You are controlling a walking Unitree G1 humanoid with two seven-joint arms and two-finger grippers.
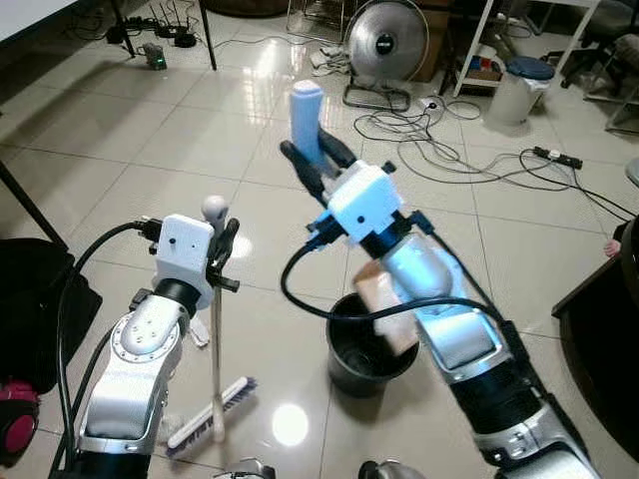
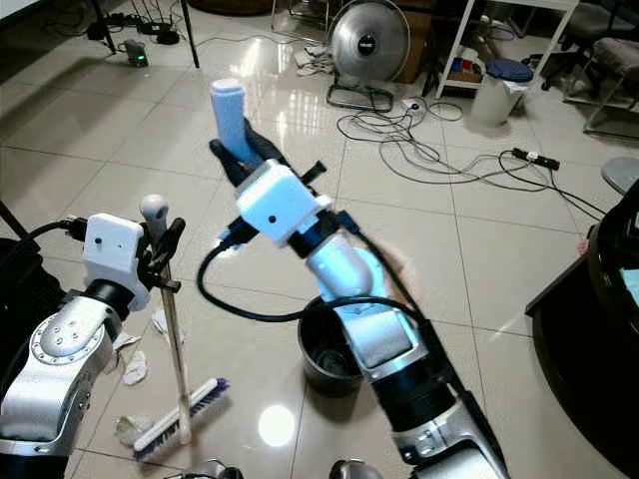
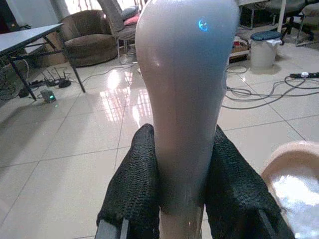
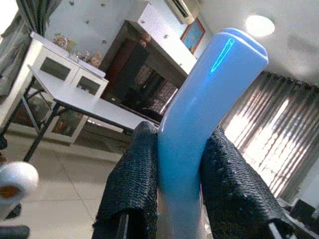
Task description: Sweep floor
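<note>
Left hand (image 1: 226, 244) clamps the upright broom (image 1: 217, 339), bristles down; right hand (image 1: 312, 160) clamps the blue handle (image 1: 306, 118), pointing up.

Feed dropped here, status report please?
Left tool shut on broom handle, bristles down. Right tool shut on blue handle. Black bin and scraps nearby.

From where I stand, nothing carries writing I can read; the badge at the centre of the fan (image 1: 385, 43) is too small.
</note>
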